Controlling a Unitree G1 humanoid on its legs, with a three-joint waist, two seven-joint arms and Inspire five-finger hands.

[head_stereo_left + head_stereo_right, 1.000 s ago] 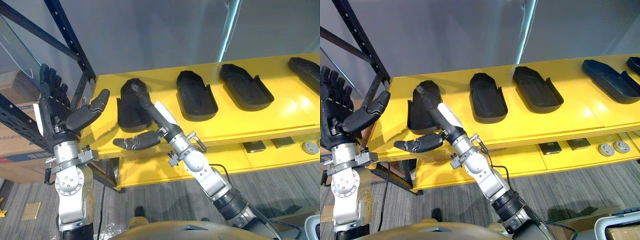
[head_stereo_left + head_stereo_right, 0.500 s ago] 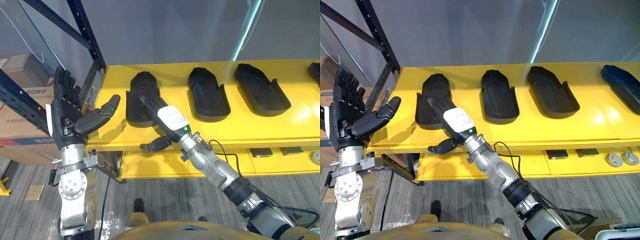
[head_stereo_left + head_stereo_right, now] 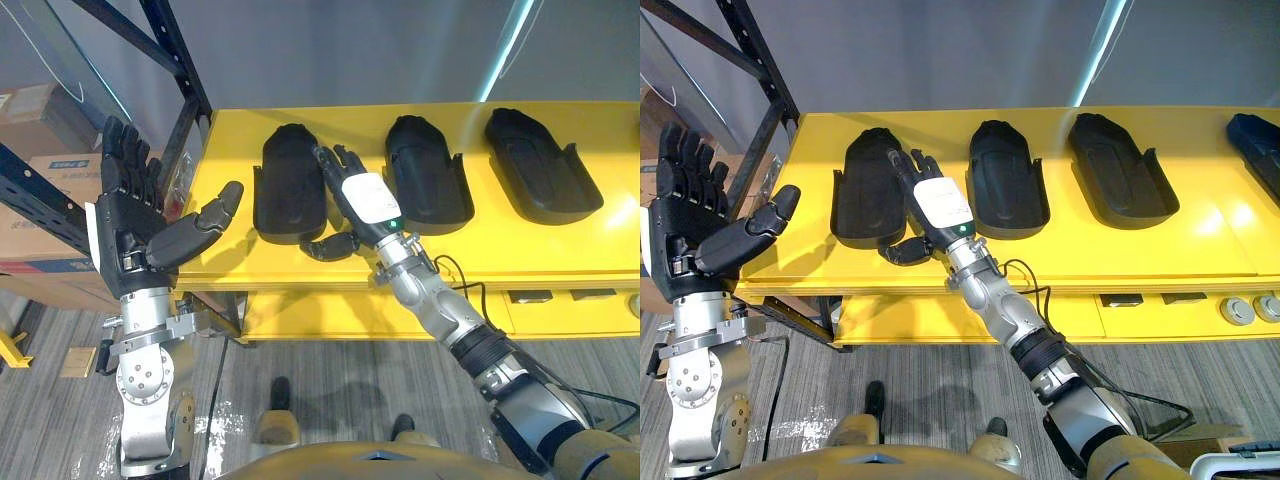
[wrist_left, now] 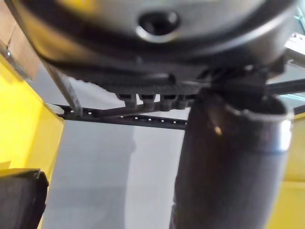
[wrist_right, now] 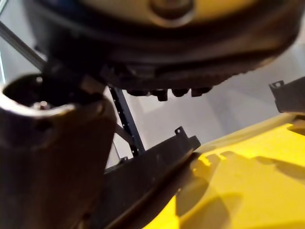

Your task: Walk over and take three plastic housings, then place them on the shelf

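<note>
1. Left eye view: three black plastic housings lie in a row on the yellow shelf (image 3: pixel 560 255), set apart from each other: leftmost housing (image 3: pixel 285 190), middle housing (image 3: pixel 428 185) and third housing (image 3: pixel 540 180). The right hand (image 3: pixel 362 200) reaches over the shelf between the leftmost and middle housings. Its fingers are straight and its thumb is bent near the leftmost housing's front corner, so it is released and grasps nothing. I cannot tell whether it touches that housing. The left hand (image 3: pixel 135 230) is raised off the shelf's left end with fingers straight and spread, empty. The black rack post (image 3: pixel 175 60) stands behind it and a cardboard box (image 3: pixel 40 120) sits far left.
2. Right eye view: same layout, plus a fourth housing (image 3: pixel 1258 140) at the shelf's far right.
3. Left wrist view: the thumb (image 4: pixel 228 167) stands out from the hand's bulk with nothing held. Past it are a yellow shelf edge and a rack beam.
4. Right wrist view: the thumb (image 5: pixel 47 157) is free, with the yellow shelf surface and the rack frame beyond it.
</note>
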